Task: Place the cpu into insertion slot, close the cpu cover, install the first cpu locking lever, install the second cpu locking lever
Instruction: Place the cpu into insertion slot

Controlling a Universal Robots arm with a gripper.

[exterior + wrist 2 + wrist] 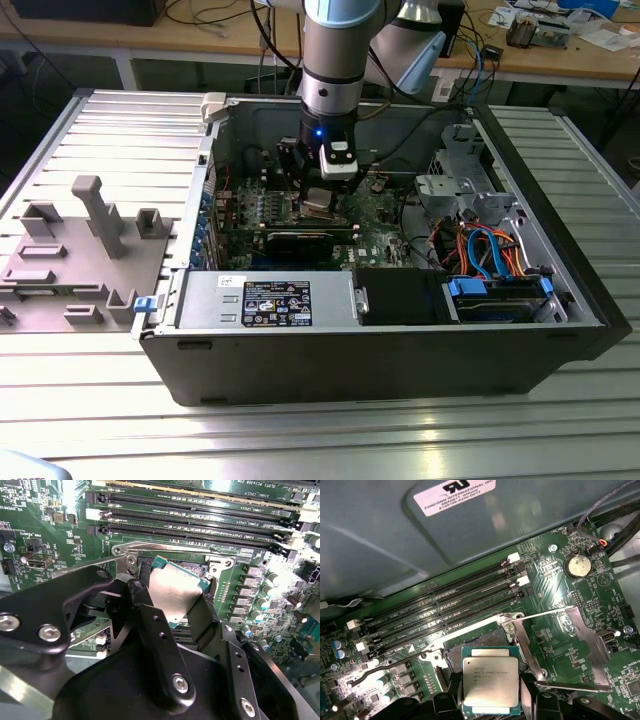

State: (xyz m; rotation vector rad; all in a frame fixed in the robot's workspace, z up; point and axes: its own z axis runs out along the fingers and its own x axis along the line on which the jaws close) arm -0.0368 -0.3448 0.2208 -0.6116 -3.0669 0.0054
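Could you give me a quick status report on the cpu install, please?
Status: pincer shut on cpu; cpu above socket, not seated; cpu cover open, nothing blocking.

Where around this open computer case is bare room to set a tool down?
Bare ribbed table in front of the case and on the exterior view's right. Crowded: the grey fixture, and inside, where the end effector holds the cpu.

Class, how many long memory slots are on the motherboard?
4 memory slots in plain sight, side by side in the first wrist view: one nearest the grey case wall, two between, one nearest the cpu. Others, on the cpu's other side, are mostly hidden by the gripper.
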